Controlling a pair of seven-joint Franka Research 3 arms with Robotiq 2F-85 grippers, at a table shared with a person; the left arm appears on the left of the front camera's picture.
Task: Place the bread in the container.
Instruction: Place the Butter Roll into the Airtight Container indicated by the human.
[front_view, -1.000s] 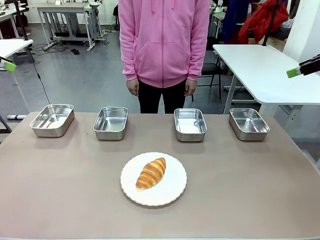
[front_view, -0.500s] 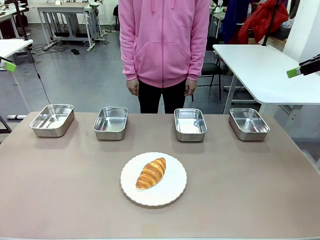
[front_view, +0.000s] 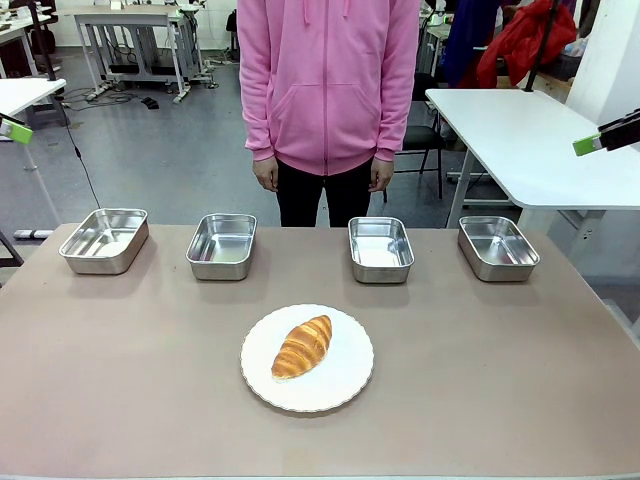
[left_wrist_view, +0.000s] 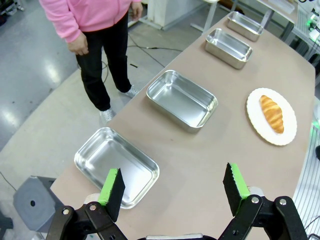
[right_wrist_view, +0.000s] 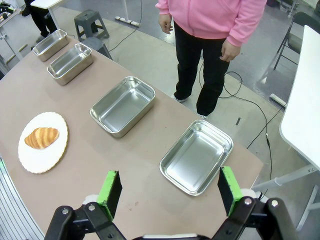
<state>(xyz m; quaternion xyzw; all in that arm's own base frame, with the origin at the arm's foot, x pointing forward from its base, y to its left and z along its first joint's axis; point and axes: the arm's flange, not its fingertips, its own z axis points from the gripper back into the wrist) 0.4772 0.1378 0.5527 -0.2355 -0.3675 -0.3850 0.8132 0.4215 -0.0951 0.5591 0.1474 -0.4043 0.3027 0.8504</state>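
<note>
Pre-grasp: bread (front_view: 302, 346) lies untouched on the white plate (front_view: 345, 380), on the near side of the row of four empty containers (front_view: 220, 268) — left gripper (left_wrist_view: 171, 186) and right gripper (right_wrist_view: 169, 186) both spread open, empty, aloft; next move likely calls for one descending to close across the loaf.

The right gripper (right_wrist_view: 170, 187) is held spread above the tabletop (right_wrist_view: 125, 165); the bread (right_wrist_view: 41, 137) is laid on a white plate (right_wrist_view: 35, 157), four pans (right_wrist_view: 122, 106) ranged along the person's edge.

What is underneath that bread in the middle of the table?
The bread lies on a round white plate, nothing else on it. The plate's patch beneath the bread is hidden.
</note>
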